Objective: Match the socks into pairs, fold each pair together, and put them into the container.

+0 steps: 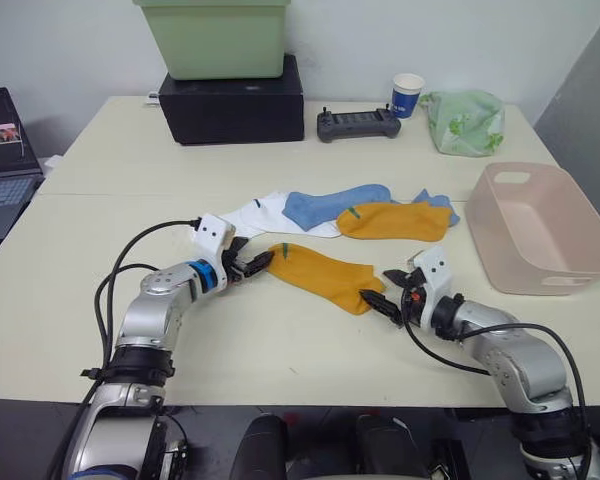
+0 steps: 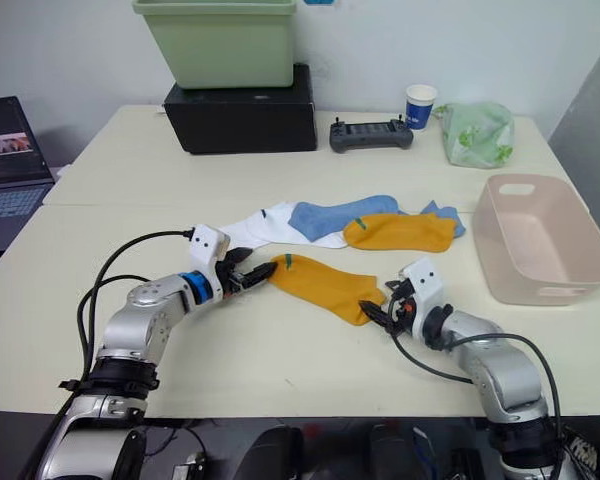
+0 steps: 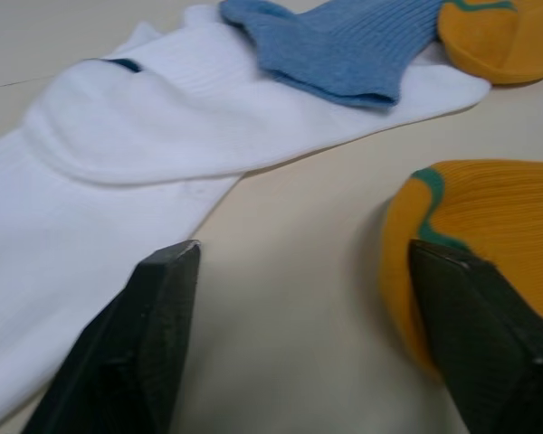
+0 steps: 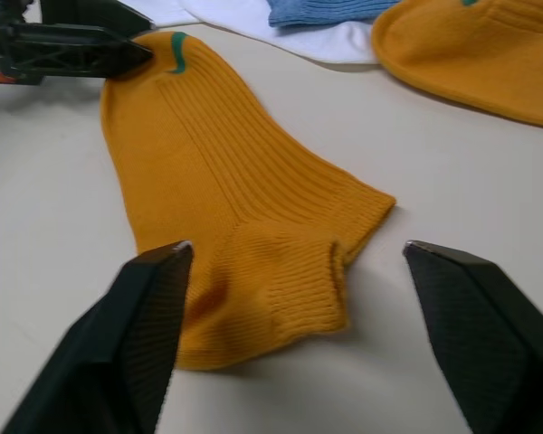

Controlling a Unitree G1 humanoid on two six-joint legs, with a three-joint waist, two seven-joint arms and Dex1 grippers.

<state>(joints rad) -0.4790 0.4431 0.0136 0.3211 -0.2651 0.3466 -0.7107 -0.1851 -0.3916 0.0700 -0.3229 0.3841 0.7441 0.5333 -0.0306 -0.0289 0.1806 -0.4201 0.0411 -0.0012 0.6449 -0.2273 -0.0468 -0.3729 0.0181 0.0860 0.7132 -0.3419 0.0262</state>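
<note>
At table centre, your near mustard-orange ribbed ankle sock (image 1: 318,273) is lying flat. Your left gripper (image 1: 252,265) is sitting released at the sock's nine o'clock end, one finger (image 3: 484,348) touching it. Your right gripper (image 1: 380,303) is spread wide at its four o'clock end. At two o'clock, the pale pink plastic tub (image 1: 545,235) is waiting, well apart. At twelve o'clock, the second orange sock (image 1: 395,220), a light blue sock (image 1: 332,205) and a white sock (image 1: 263,213) are overlapping.
</note>
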